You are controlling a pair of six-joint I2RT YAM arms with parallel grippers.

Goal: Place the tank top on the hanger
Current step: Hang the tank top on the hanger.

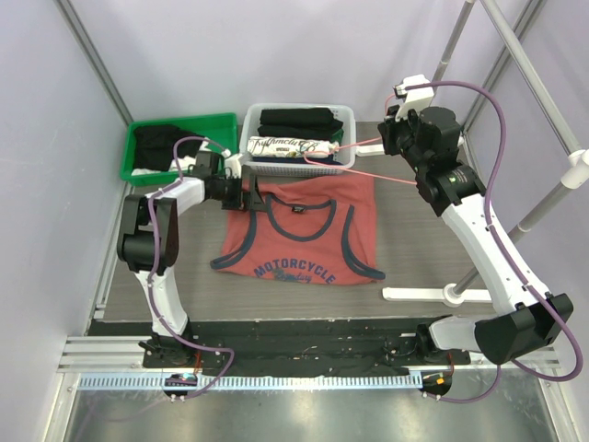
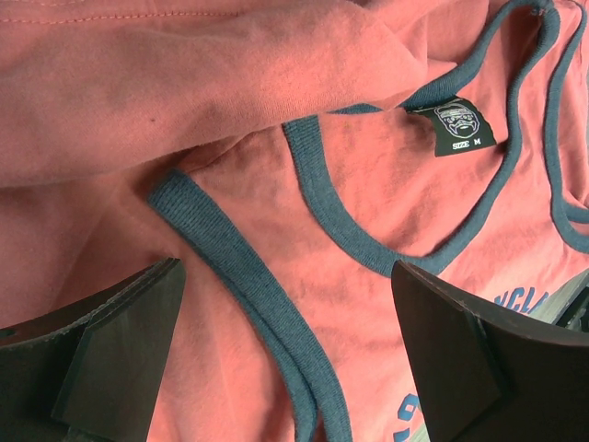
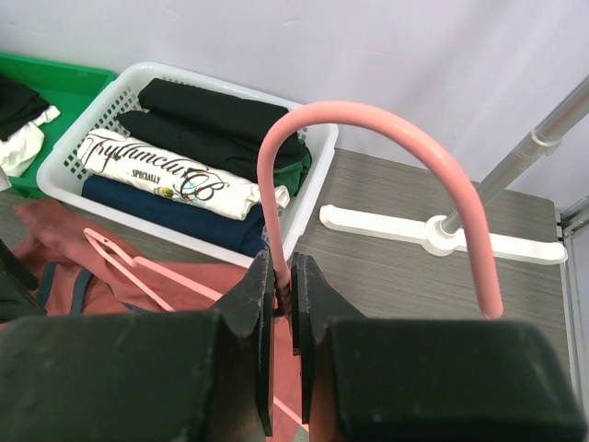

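Right gripper (image 3: 283, 276) is clamped on the neck of the pink hanger (image 3: 386, 129), held over the far edge of the tank top (image 1: 304, 244); left gripper (image 2: 285, 276) is spread wide just above that garment, which is laid flat before the white basket (image 3: 311, 189)

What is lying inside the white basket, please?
In the basket: folded black clothes on the far side, a white printed cloth in the middle, a navy one nearest. Whatever lies under them is covered.

Top view looks down from behind — both wrist views, close-in, share its tank top (image 1: 317, 249).
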